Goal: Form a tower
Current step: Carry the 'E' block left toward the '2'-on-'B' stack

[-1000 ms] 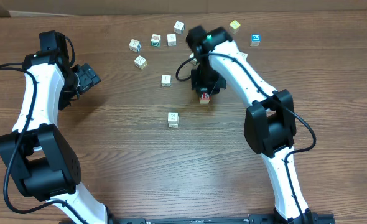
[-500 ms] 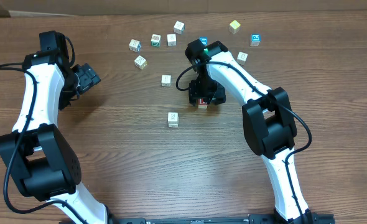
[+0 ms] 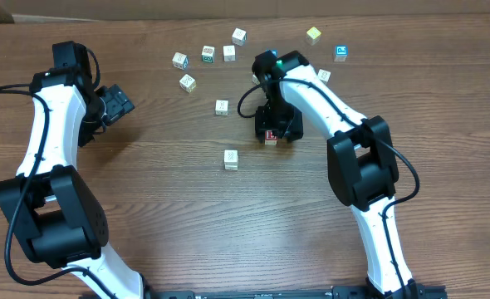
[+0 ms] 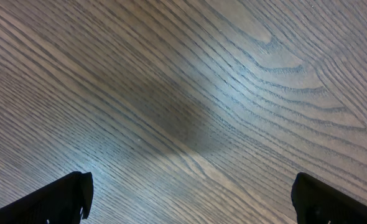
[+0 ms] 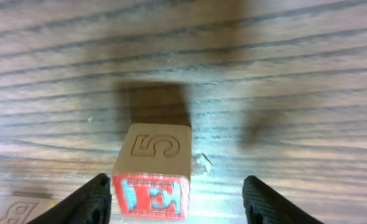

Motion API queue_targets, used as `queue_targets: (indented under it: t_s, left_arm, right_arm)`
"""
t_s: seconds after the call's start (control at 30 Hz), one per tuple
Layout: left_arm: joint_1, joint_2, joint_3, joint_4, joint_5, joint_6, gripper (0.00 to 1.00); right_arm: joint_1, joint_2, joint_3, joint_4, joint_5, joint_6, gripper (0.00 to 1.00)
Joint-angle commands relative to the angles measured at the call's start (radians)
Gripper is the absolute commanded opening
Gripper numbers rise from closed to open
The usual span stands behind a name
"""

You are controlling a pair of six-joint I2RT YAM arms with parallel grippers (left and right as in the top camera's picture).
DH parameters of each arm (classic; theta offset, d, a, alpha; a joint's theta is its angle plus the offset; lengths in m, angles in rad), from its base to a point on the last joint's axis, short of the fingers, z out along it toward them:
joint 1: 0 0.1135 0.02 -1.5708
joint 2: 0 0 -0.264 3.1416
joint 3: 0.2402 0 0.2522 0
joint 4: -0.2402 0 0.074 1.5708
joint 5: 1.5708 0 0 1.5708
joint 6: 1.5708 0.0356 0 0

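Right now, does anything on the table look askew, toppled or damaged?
Nothing looks damaged or spilled. The loose cubes lie scattered singly, none visibly stacked. The red-topped cube sits flat on the table between the parted fingers of the right gripper.

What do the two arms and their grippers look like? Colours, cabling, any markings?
The left arm and right arm match: glossy white rounded link shells, bulky black joint housings, and thin black cables looping outside the links. The left gripper and right gripper are all black, each with two blunt fingers. A green light glows near the right wrist. No readable markings.
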Motion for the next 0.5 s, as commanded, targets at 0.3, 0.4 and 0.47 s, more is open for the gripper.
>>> queue_targets:
  t_s: [0.3, 0.4, 0.47]
  left_arm:
    - [-0.003, 0.005, 0.008, -0.002, 0.000, 0.011, 1.00]
    - [-0.003, 0.005, 0.008, -0.002, 0.000, 0.011, 1.00]
    - [-0.003, 0.005, 0.008, -0.002, 0.000, 0.011, 0.99]
  right_arm:
    - [-0.006, -0.010, 0.052, -0.016, -0.037, 0.003, 0.48]
    - [-0.002, -0.010, 0.051, -0.019, -0.036, 0.002, 0.48]
    - [0.005, -0.010, 0.036, -0.001, -0.034, 0.002, 0.49]
